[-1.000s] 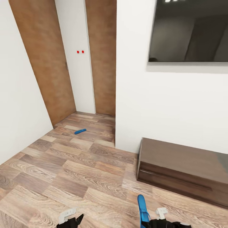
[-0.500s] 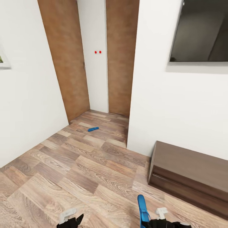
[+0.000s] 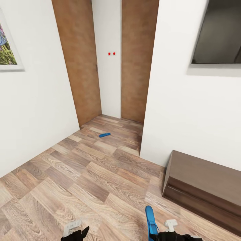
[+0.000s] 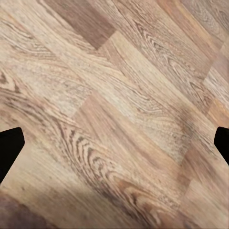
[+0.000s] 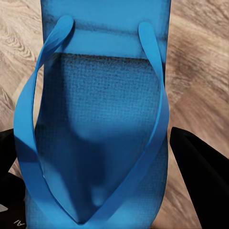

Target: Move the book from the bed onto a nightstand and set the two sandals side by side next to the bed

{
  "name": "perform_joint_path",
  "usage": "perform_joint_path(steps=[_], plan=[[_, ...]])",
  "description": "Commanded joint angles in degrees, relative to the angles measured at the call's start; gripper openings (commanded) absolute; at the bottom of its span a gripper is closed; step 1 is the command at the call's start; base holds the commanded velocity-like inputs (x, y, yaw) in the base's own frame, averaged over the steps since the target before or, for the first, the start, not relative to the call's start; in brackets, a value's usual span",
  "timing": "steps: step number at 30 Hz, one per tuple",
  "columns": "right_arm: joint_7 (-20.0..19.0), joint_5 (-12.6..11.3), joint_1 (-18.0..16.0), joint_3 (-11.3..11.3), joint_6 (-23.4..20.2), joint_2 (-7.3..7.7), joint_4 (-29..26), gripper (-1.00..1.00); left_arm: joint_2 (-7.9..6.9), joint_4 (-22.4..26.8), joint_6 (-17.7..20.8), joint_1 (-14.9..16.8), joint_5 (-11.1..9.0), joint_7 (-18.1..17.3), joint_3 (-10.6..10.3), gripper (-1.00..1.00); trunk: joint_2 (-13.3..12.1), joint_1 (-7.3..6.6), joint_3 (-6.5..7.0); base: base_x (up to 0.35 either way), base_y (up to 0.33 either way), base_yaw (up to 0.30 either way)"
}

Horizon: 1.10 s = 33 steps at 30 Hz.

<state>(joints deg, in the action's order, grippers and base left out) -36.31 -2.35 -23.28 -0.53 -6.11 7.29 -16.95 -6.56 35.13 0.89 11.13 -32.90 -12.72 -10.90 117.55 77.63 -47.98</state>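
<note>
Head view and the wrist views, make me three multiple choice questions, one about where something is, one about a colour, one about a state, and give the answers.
1. Where is the loose sandal?
A. on the floor near the wooden doors
B. on the low cabinet
C. under the framed picture

2. What colour is the sandal in the right gripper?
A. red
B. blue
C. white

3. What state is the left gripper in?
A. shut on a book
B. shut on a sandal
C. open, empty

Answers: 1 A, it lies on the planks before the doors. 2 B, sole and straps are blue. 3 C, the left wrist view has bare floor between its fingertips.
</note>
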Motion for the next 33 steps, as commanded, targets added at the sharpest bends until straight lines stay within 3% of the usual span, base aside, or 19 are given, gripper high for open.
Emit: perform_joint_path(steps=[1,24,33], plan=[[-0.29,-0.30,-0.01,-0.09,-0.57,0.01,-0.10,-1.00,-0.05,0.03,0.09,0.03,-0.59,-0.02,-0.26,1.00,0.02,-0.01,-0.13,0.000,0.000,0.004],[-0.25,-0.22,-0.01,-0.11,-0.57,0.01,2.45,-1.00,0.32,0.02,0.11,-0.06,-0.59,-0.02,-0.26,1.00,0.02,-0.01,-2.06,0.000,0.000,0.000],[-0.25,-0.29,-0.01,-0.17,-0.57,0.01,2.54,-1.00,0.32,0.02,0.16,-0.06,-0.59,-0.02,-0.25,1.00,0.02,-0.01,-2.22,0.000,0.000,0.018]])
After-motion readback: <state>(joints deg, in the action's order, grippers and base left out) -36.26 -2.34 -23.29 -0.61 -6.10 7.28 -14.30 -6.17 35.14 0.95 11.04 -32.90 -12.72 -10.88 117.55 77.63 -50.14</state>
